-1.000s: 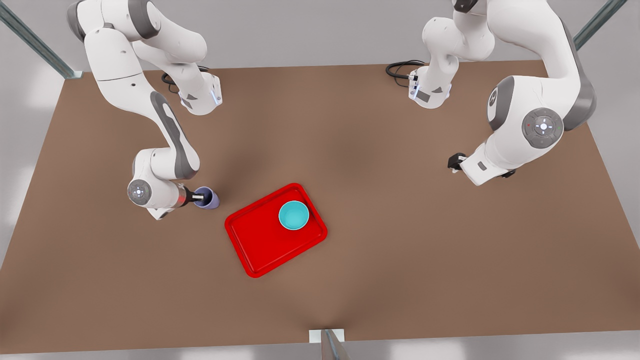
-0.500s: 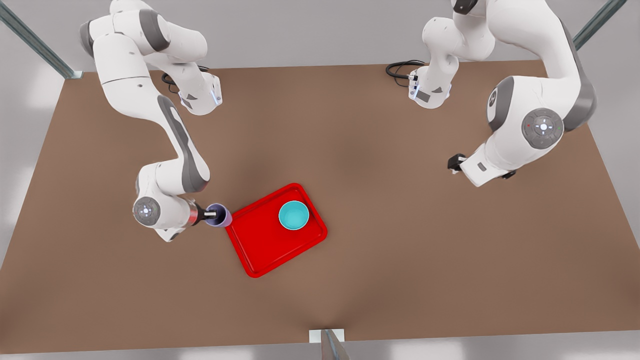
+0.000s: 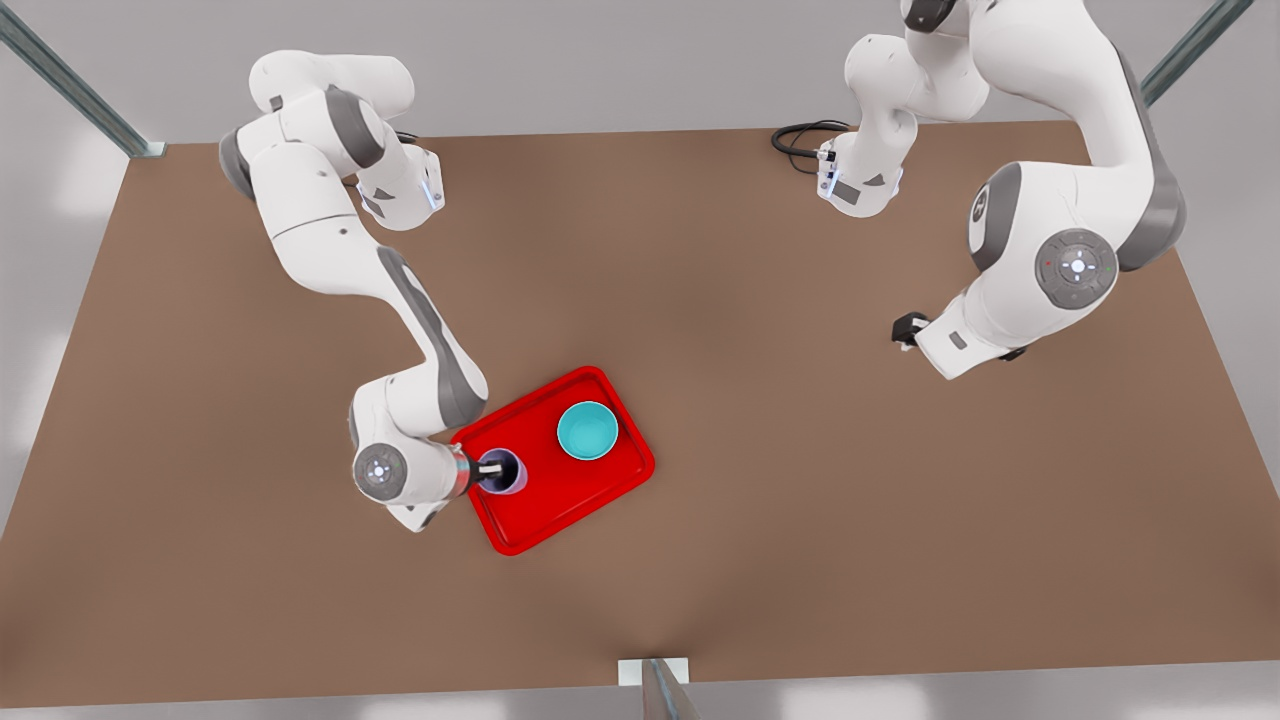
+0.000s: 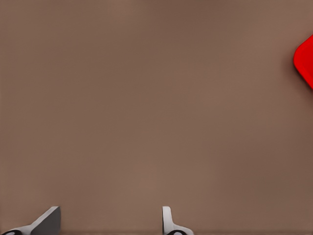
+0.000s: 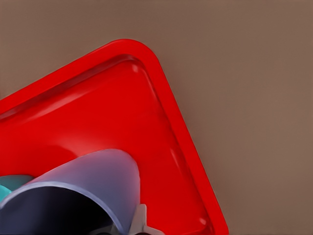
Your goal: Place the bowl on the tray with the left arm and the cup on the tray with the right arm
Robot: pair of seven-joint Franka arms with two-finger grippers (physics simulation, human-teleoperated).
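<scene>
The right gripper [image 3: 490,469] was clamped on the rim of the cup [image 3: 503,473], carrying it over the tray [image 3: 560,500] just inside the rim near the bowl [image 3: 587,430]; released while tilted, it might topple. The left gripper [image 3: 908,328] waited well apart over the table [image 3: 760,300], its fingers [image 4: 168,223] parted and empty

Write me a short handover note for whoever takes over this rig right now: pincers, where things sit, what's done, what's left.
Right pincer: shut on the cup, holding it over the tray, at the end toward the front view's left; whether the cup touches the tray can't be told.
Left pincer: open, empty, waiting above the table at the front view's right.
Bowl: resting on the tray, free.
Done: bowl placed.
Left: set the cup down, release, withdraw.
</scene>
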